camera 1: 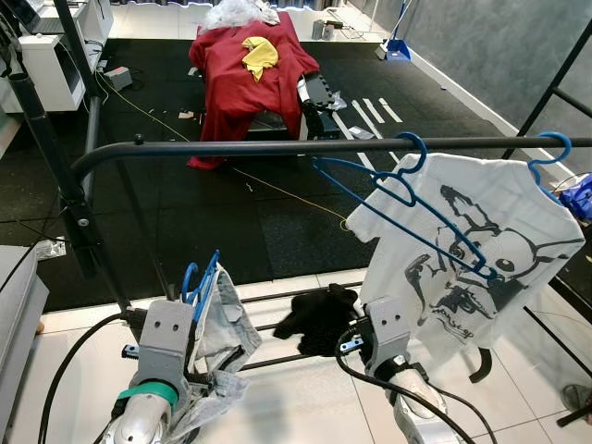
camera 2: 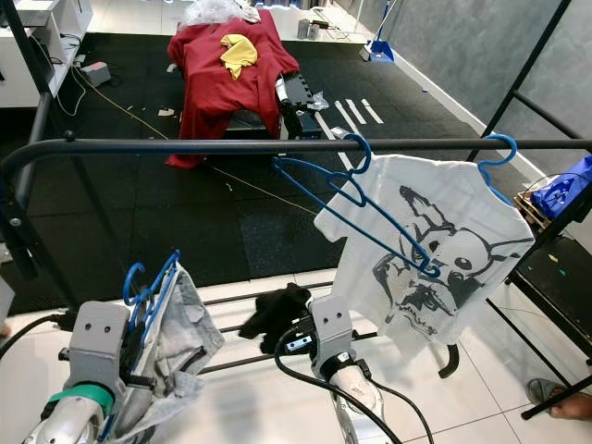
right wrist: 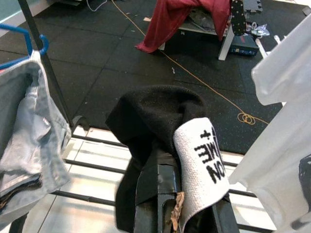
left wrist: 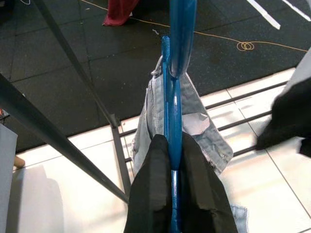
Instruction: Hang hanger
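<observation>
Left gripper (left wrist: 171, 194) is clamping the blue hanger (left wrist: 173, 102) carrying a grey garment (camera 1: 222, 324), low, below the rail (camera 1: 277, 146). Right gripper (right wrist: 177, 204) is pinching a black cloth (right wrist: 150, 116). Beyond, a white T-shirt (camera 1: 472, 250) is hanging on the rail.

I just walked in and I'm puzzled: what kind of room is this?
Probably a workroom or test space set up for laundry practice, not a lived-in home. A black clothes rail carries a white printed T-shirt on a blue hanger, black rubber floor mats meet white tiles, and a red cloth drapes a bench.
</observation>
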Available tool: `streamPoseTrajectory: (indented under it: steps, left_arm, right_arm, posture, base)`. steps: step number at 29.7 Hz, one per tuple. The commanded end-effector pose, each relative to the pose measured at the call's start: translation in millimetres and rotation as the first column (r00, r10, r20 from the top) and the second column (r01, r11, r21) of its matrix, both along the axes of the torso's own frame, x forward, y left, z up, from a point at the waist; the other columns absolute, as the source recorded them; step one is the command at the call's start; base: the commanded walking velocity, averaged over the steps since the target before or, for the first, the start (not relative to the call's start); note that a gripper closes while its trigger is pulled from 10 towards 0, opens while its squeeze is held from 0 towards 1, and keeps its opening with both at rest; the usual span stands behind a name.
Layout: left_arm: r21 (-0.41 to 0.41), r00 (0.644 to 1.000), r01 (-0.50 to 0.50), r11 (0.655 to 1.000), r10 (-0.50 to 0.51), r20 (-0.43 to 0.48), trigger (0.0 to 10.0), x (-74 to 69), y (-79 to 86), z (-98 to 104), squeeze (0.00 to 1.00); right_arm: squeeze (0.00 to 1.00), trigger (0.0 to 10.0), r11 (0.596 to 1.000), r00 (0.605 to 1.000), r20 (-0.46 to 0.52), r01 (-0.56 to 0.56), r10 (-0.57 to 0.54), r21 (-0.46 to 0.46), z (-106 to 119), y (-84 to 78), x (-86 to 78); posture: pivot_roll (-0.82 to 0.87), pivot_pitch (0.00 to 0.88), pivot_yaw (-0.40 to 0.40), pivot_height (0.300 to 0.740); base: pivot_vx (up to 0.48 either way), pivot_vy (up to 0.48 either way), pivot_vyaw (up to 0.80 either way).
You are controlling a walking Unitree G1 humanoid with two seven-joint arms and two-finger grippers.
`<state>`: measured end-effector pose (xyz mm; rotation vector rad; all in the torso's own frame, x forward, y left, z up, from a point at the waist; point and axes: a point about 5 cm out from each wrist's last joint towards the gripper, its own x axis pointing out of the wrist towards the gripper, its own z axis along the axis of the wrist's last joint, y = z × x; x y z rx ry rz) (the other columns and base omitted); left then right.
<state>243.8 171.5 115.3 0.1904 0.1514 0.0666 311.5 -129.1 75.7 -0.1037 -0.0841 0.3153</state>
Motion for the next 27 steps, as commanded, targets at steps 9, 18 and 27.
streamPoseTrajectory:
  steps: [9,18,27]
  left_arm:
    - [-0.055,1.0,0.004,0.998,-0.004,0.006,10.0,1.0,-4.8,-2.4,0.0]
    - [-0.096,1.0,0.006,0.995,-0.007,-0.01,10.0,1.8,-8.0,-3.4,0.0]
    - [-0.088,1.0,-0.021,0.996,0.02,-0.017,10.0,4.0,-4.0,-8.0,0.0]
  right_arm:
    - [0.0,10.0,0.999,0.998,-0.057,0.02,-0.017,0.04,-9.5,-1.4,-4.9]
    - [0.0,10.0,0.999,0.998,-0.059,0.014,-0.011,0.037,-9.4,-0.3,-5.0]
    - [0.0,10.0,0.999,0.998,-0.063,0.01,-0.007,0.04,-9.2,1.7,-4.9]
  posture:
    - [0.06,0.113,-0.028,0.74]
    - [0.06,0.115,-0.032,0.74]
    - [0.07,0.116,-0.029,0.74]
  base:
    - [0.0,0.0,-0.67]
    - [0.0,0.0,-0.8]
    - [0.0,0.0,-0.8]
